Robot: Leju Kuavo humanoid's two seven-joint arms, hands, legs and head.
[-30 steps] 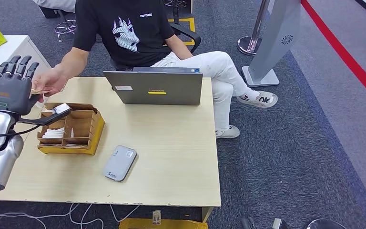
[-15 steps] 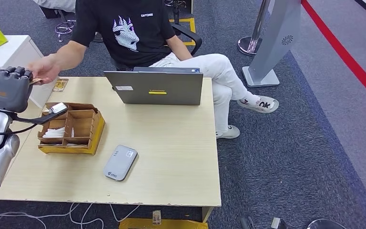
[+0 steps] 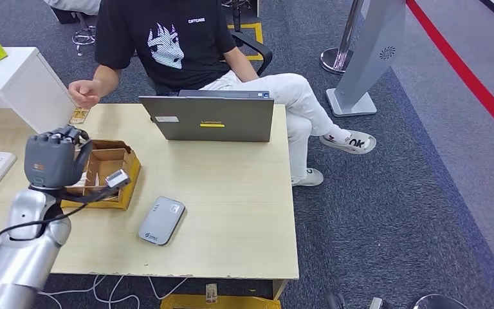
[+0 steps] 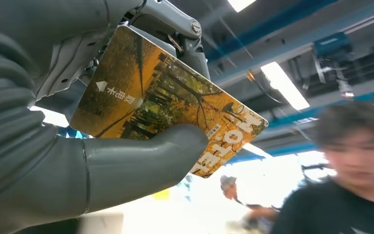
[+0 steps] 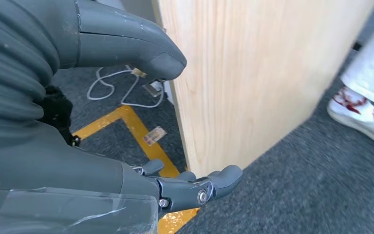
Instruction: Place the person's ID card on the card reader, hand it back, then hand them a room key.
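Left wrist view first: what have you got?

My left hand (image 4: 53,122) has its fingers (image 4: 141,161) clamped on a card printed HOTEL (image 4: 165,112), thumb pressed across one face.

Where is that over the desk?

In the head view the hand is raised above the cardboard box (image 3: 119,174) of compartments, near the desk's (image 3: 231,212) left side.

How far along are we?

Early, I judge. The grey card reader (image 3: 161,220) lies bare just beside the box, toward the near edge, so nothing is being read. Reading, returning and the room key all look undone. Whether this card serves as the ID, I cannot tell.

Anything in the way?

The box stands between my hand and the reader, so I'd pass over it. A laptop (image 3: 207,118) stands at the far edge, well apart. A small card (image 3: 79,116) lies at the far corner, just beside the person's hand (image 3: 85,93).

Your right hand (image 5: 78,146)?

Hanging beside the desk, fingers apart, holding nothing.
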